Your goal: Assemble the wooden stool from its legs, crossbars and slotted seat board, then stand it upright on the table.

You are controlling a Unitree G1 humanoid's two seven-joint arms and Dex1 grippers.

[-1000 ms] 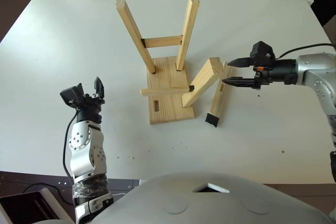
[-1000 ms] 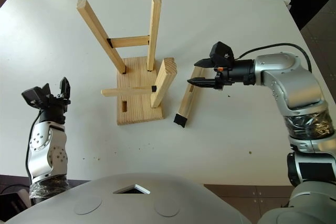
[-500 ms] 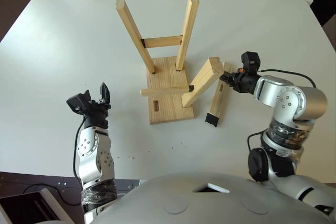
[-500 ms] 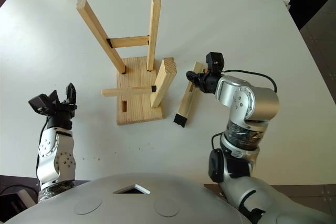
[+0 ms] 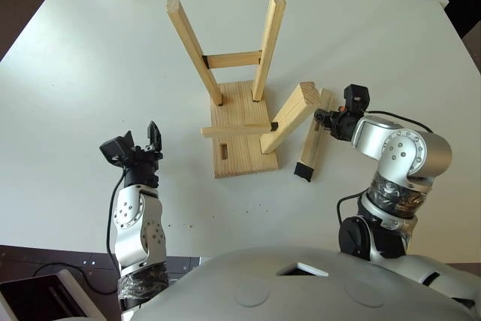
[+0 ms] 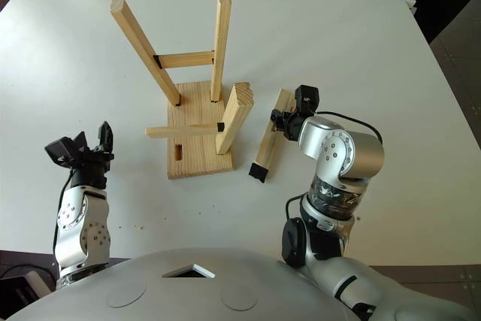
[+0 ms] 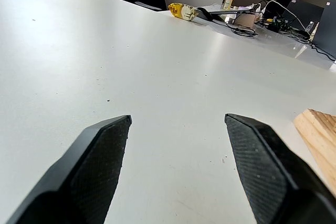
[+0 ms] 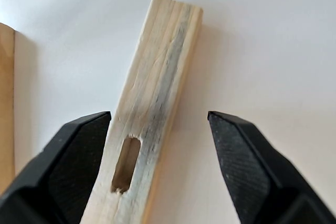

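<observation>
The right hand point(image 5: 325, 119) is released: its two fingers point(image 8: 79, 145) stand apart, one on each side of the loose leg point(image 8: 157, 103), and they do not clamp it. This leg lies flat on the white bench point(image 5: 90, 73) directly under the hand, with a small slot point(image 8: 126, 163) in its upper face. Just beside this hand, towards the left hand, a tilted leg point(image 5: 289, 116) leans on the seat board point(image 5: 244, 154), and a short crossbar point(image 5: 234, 131) sticks out from it. The board lies flat between the two hands. Farther from both hands, two legs point(image 5: 194, 52) rise from the board, joined by another crossbar point(image 5: 233, 59). The left hand point(image 5: 141, 137) is also released, raised above the bench, well apart from the stool parts.
</observation>
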